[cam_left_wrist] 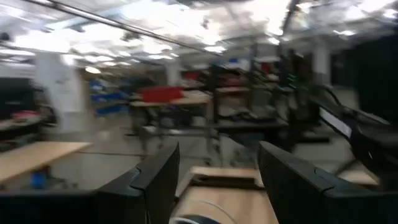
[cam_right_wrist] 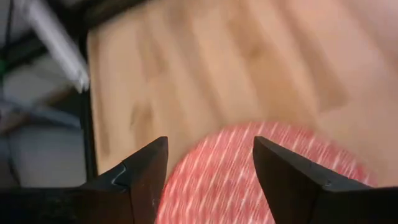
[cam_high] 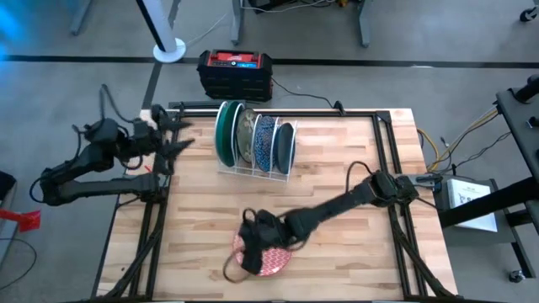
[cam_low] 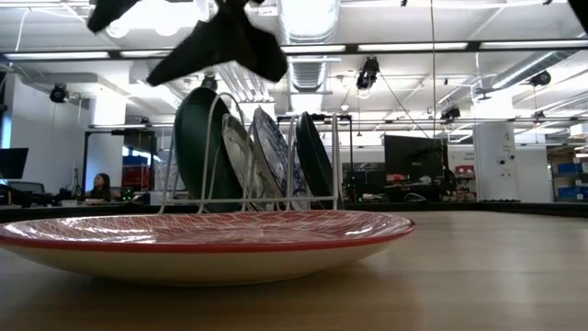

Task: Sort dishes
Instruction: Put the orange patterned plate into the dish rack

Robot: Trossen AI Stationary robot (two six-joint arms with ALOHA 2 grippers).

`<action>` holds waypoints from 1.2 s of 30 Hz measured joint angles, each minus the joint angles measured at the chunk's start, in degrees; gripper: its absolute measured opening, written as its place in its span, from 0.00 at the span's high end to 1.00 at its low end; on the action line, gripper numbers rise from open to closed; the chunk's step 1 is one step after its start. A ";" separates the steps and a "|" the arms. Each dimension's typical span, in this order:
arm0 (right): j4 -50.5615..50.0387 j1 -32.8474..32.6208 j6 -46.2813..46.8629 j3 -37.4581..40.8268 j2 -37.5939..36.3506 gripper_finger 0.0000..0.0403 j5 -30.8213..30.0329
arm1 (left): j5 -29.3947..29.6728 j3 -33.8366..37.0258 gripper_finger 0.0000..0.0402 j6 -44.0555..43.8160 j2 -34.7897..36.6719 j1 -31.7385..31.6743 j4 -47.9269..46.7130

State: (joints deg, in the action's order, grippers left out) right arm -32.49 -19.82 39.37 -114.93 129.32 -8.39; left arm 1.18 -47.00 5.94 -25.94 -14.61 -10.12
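While the right end effector hovers with fingers apart over the red-pink plate lying flat at six o'clock on the table, four plates already stand racked at twelve o'clock; one remains. Left end effector waits, fingers apart, at ten.

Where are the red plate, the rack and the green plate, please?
red plate (cam_low: 211, 232): low view, on its near rim.
rack (cam_high: 253, 171): high view, on its white base wire.
green plate (cam_high: 225, 132): high view, on its upright edge.
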 joint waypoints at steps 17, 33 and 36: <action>-37.88 -8.91 21.82 0.76 -4.91 0.51 -7.24 | -25.25 12.10 0.50 -15.34 -1.40 2.99 -5.93; -19.49 -10.47 10.14 19.93 -16.24 0.50 -19.00 | -2.21 16.79 0.62 -15.84 -7.23 22.27 -11.66; -7.32 -10.49 4.98 22.37 -14.58 0.51 -17.42 | 7.08 19.28 0.62 -16.32 -10.96 26.72 -12.19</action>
State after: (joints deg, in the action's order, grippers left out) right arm -39.81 -30.31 44.35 -92.56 114.74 -25.81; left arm 8.26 -27.72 -10.38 -36.90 12.11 -22.30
